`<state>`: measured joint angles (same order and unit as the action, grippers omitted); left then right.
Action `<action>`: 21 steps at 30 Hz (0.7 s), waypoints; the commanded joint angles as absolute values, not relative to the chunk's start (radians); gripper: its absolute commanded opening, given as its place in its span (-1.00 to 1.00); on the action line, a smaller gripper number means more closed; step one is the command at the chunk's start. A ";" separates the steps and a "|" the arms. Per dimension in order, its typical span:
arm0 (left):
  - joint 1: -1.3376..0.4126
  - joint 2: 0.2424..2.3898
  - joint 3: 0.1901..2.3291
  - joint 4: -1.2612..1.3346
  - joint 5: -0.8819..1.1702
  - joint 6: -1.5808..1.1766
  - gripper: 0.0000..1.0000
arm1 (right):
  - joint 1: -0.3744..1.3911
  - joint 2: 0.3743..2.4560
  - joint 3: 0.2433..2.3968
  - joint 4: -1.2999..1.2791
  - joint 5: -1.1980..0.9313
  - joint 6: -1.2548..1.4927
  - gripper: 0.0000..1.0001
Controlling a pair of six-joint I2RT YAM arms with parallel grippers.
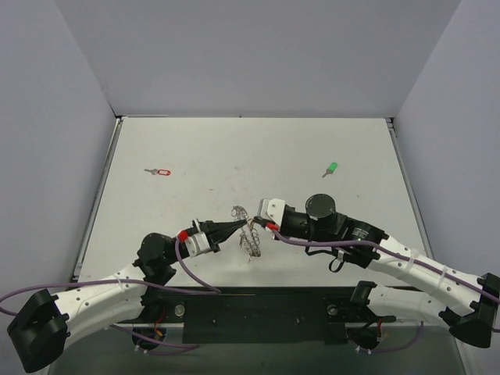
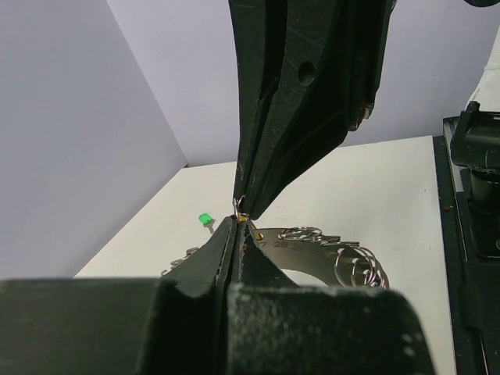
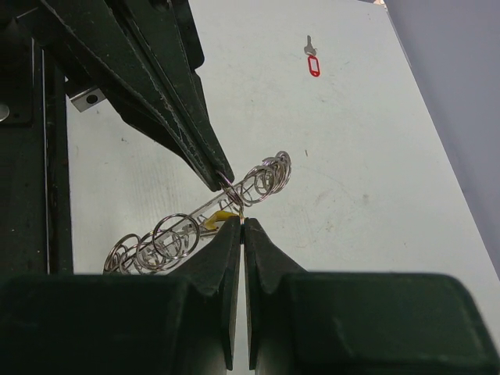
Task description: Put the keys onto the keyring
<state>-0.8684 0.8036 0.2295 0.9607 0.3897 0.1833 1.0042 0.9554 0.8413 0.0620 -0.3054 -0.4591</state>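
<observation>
The table (image 1: 312,148) carries the red and green keys. The left hand (image 1: 237,226) and right hand (image 1: 256,225) meet tip to tip near its front centre. The keyring (image 1: 248,238) is held between them. The left hand is clenched on one of its small loops. The right hand is clenched at the rim beside the yellow key (image 3: 222,217); whether it grips key or wire cannot be told. The red key (image 1: 162,171) lies far left, the green key (image 1: 331,168) far right, both well apart from the keyring.

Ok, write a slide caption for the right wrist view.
Shut right gripper and left gripper meet at the looped silver wire keyring, by a yellow key head; red-tagged key lies apart.
</observation>
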 commanded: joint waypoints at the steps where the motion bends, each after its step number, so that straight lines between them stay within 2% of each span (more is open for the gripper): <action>1: -0.861 0.807 0.290 0.982 0.448 0.156 -1.00 | 0.989 0.922 0.870 0.126 -0.363 -0.428 -1.00; 21: -0.850 0.822 0.299 0.974 0.497 0.147 -1.00 | 0.977 0.917 0.873 0.110 -0.425 -0.420 -1.00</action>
<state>-0.8543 0.8219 0.2497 0.9466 0.4549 0.1623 0.9813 0.9367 0.8413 0.0444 -0.3862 -0.4366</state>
